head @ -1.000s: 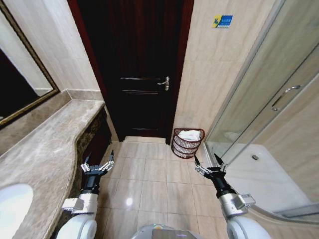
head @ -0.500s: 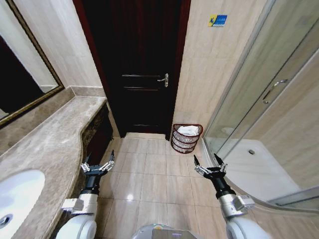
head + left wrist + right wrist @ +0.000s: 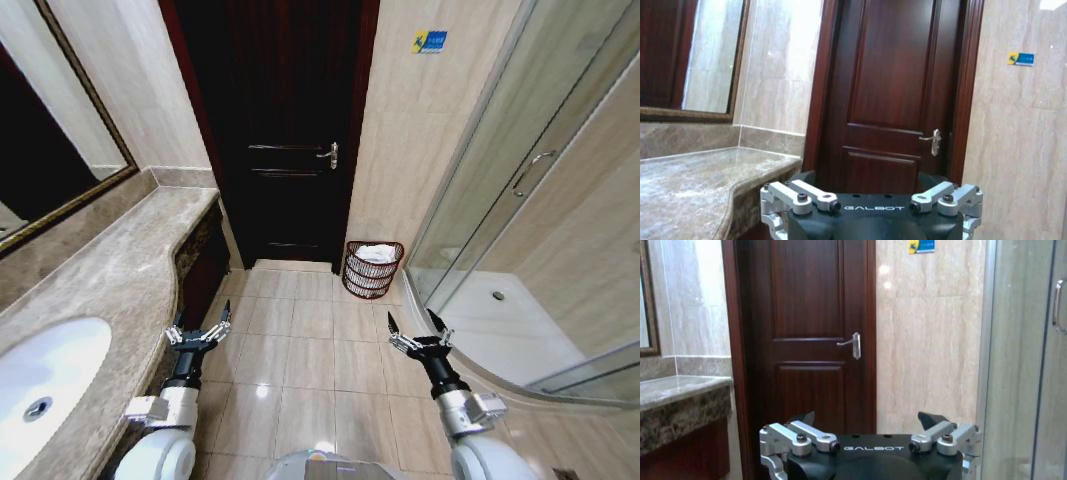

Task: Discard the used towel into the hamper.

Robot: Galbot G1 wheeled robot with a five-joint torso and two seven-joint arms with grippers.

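The hamper [image 3: 368,284], a small round reddish-brown wire basket, stands on the floor against the wall, between the dark door and the shower. A white towel [image 3: 378,254] lies bunched in its top. My left gripper [image 3: 200,331] is held high over the floor tiles by the counter's edge, open with nothing in it. My right gripper [image 3: 411,329] hangs open and empty at the same height, well short of the hamper. In each wrist view the open gripper [image 3: 870,178] [image 3: 869,418] points at the door.
The dark wooden door [image 3: 290,130] is closed straight ahead. A marble counter [image 3: 120,280] with a white sink [image 3: 45,375] and a mirror [image 3: 50,150] runs along the left. The glass shower enclosure [image 3: 500,200] curves in on the right. Tiled floor [image 3: 300,340] lies between.
The whole view has shifted: the hamper and door look smaller and farther, and more of the sink and shower shows. Both arms keep the same pose, grippers open.
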